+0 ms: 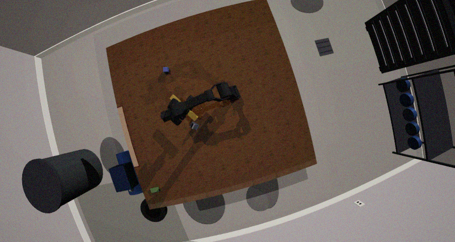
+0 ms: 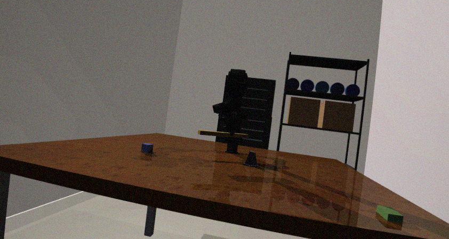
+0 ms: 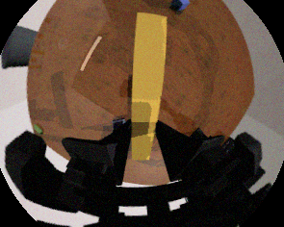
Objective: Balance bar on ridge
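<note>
My gripper is shut on the yellow bar. It holds the bar up off the table, roughly level, with an end sticking out on each side of the fingers. In the top view the arm hides the bar's middle and the fingertips. The ridge, a small grey-blue wedge, stands upright on the table, just beyond the bar's lower right end in the top view. The bar and ridge are apart. In the wrist view the left finger partly hides the ridge.
A blue cube lies beyond the bar's other end. A green block lies near a far table corner. A pale strip runs along one table edge.
</note>
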Controlling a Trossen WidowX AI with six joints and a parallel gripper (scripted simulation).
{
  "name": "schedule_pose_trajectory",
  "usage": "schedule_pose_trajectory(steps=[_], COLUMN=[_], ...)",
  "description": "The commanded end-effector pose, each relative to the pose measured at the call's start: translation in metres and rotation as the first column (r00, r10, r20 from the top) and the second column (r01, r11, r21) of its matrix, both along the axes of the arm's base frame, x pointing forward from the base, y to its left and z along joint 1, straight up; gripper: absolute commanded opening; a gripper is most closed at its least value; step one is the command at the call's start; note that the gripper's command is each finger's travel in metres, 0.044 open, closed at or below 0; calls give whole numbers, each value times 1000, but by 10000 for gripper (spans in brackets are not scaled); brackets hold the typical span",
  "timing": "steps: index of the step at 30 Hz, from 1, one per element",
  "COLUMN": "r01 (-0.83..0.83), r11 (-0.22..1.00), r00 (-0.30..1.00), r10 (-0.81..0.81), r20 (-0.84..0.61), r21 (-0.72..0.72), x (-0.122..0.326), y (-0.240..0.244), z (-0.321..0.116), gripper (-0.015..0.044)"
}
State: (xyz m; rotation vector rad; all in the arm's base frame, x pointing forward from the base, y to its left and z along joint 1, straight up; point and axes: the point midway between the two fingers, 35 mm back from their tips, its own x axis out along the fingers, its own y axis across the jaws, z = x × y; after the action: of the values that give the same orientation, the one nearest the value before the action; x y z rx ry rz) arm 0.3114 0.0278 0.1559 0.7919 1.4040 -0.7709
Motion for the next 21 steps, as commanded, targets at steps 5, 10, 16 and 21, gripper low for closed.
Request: schedule_pose_trajectory(steps=[5, 10, 16, 21], r01=[-60, -96, -140, -176], r11=[998, 995, 990, 984], r00=[998, 995, 990, 984], r10=[60, 96, 140, 176], r20=[8, 9, 9, 9], r21=[3, 3, 4, 5], x=[3, 2, -1, -5], y=[33, 51, 74, 92], z=[3, 4, 4, 4], gripper=[0, 0, 0, 0])
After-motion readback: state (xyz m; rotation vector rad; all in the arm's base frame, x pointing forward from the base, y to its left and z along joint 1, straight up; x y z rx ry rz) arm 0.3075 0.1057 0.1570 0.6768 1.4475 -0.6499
